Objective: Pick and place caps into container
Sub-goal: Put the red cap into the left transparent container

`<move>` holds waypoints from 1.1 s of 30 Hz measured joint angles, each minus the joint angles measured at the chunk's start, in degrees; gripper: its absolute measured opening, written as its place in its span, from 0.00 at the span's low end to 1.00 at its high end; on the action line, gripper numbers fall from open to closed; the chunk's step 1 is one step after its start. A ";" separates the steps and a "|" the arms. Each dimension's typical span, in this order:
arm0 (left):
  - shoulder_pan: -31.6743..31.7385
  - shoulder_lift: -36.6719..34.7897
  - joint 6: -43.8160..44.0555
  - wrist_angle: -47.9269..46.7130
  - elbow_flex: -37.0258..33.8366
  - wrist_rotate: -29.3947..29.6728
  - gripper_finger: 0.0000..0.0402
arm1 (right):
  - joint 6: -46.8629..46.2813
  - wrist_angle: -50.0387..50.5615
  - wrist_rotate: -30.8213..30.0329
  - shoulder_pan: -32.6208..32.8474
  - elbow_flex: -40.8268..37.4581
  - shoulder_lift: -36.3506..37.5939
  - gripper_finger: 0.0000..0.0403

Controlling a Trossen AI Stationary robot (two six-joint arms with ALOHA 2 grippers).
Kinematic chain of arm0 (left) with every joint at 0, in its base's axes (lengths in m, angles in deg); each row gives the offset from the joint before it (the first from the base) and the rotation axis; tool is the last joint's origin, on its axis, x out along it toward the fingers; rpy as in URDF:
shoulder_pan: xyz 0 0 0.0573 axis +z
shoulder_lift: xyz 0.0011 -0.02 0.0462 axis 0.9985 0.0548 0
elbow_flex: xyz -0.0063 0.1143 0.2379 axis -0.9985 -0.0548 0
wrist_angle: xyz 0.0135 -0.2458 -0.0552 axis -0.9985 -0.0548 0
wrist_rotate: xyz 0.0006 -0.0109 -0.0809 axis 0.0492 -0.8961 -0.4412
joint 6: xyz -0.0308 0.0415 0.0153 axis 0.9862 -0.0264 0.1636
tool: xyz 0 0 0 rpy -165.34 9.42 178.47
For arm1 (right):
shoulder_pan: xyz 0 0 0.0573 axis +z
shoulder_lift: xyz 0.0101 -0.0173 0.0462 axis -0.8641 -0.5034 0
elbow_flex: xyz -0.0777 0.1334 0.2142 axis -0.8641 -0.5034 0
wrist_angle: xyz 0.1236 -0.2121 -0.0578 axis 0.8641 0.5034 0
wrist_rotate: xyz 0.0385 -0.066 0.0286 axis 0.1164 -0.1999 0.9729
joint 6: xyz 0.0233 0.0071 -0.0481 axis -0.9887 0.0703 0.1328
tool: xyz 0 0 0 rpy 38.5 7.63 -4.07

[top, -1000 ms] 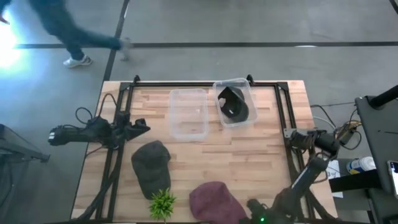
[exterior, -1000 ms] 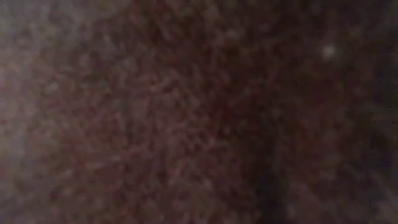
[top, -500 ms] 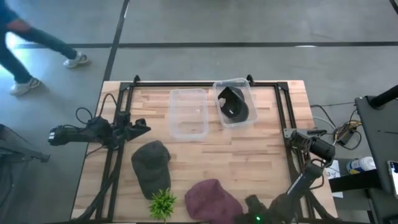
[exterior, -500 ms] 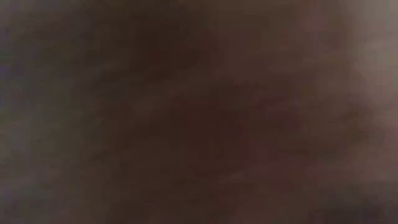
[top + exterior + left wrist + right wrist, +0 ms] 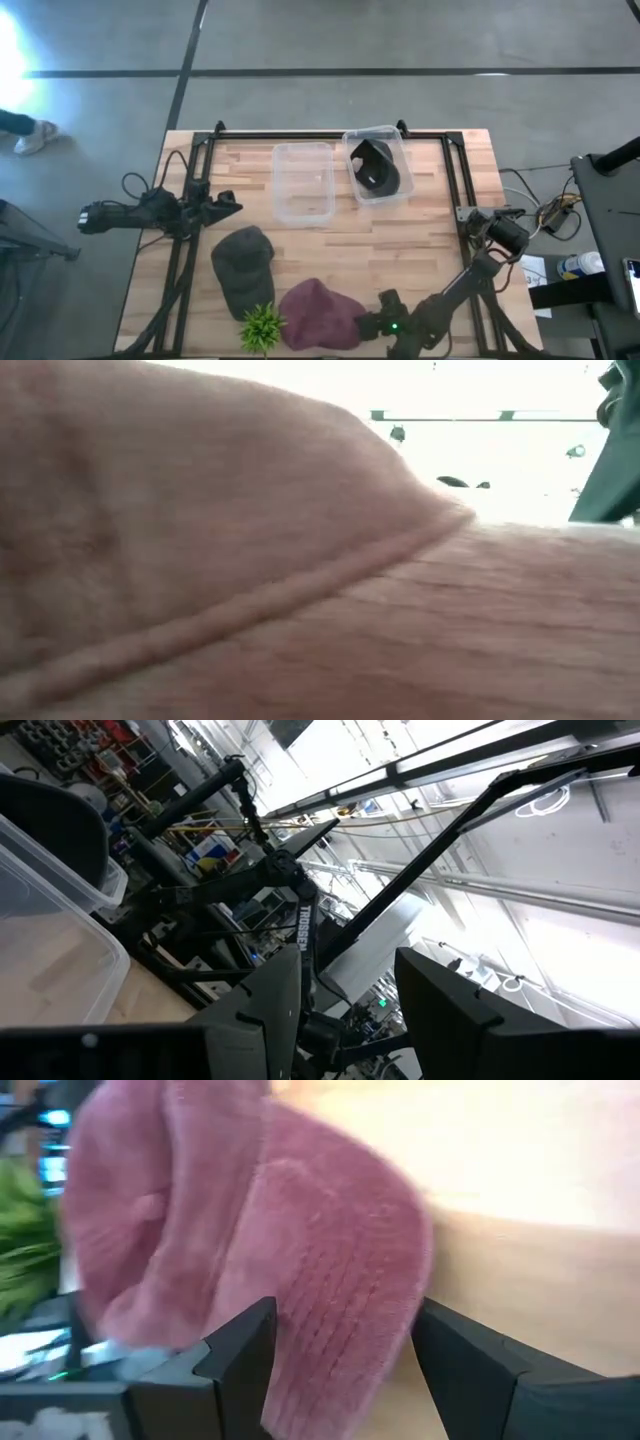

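The maroon cap (image 5: 318, 314) lies at the table's near edge and fills the low view (image 5: 250, 560). My right gripper (image 5: 367, 325) is at its right side, open, with the cap's fabric (image 5: 300, 1250) between the fingers. One dark grey-olive cap (image 5: 243, 267) rests crown up on the table left of centre. The other dark cap (image 5: 375, 167) lies inside the right clear tub (image 5: 392, 135). My left gripper (image 5: 228, 207) waits at the table's left side, open (image 5: 345, 1020), touching nothing. My right gripper meets the maroon cap at its right-hand part (image 5: 340, 1330), which sits between the two open fingers (image 5: 245, 1355). The fingers come at a slant from the table's right. The cap rests on the table. Whether both fingers touch the fabric I cannot tell.
An empty clear tub (image 5: 303, 183) stands left of the tub with the cap. A small green plant (image 5: 262, 326) stands at the near edge, close to the maroon cap's left side. A dark frame rail (image 5: 330, 134) runs around the table. A person's shoe (image 5: 30, 135) shows beyond the table's left.
My right gripper has moved along the near edge toward the table's left. The maroon cap has slid left with it, toward the plant, and now sits slightly farther from the low camera. A person has walked away to the left behind the table.
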 joint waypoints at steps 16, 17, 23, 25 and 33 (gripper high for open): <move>0.00 0.00 -0.04 0.00 0.00 0.23 0.39 | 12.26 -26.94 0.90 -4.82 -8.76 0.00 0.50; 0.00 0.01 -0.04 0.00 0.00 0.27 0.39 | 12.85 -27.71 1.45 -5.14 -8.98 0.00 0.47; 0.00 0.02 -0.07 0.00 -0.02 0.28 0.39 | 13.44 -29.92 1.05 -6.43 -9.95 0.02 0.20; 0.00 0.02 -0.04 0.00 0.00 0.28 0.39 | 13.90 -30.29 -0.53 -6.56 -10.07 0.04 0.10; 0.00 0.02 0.04 0.02 -0.02 0.28 0.39 | 18.14 -26.78 -6.34 -6.39 -10.31 4.07 0.03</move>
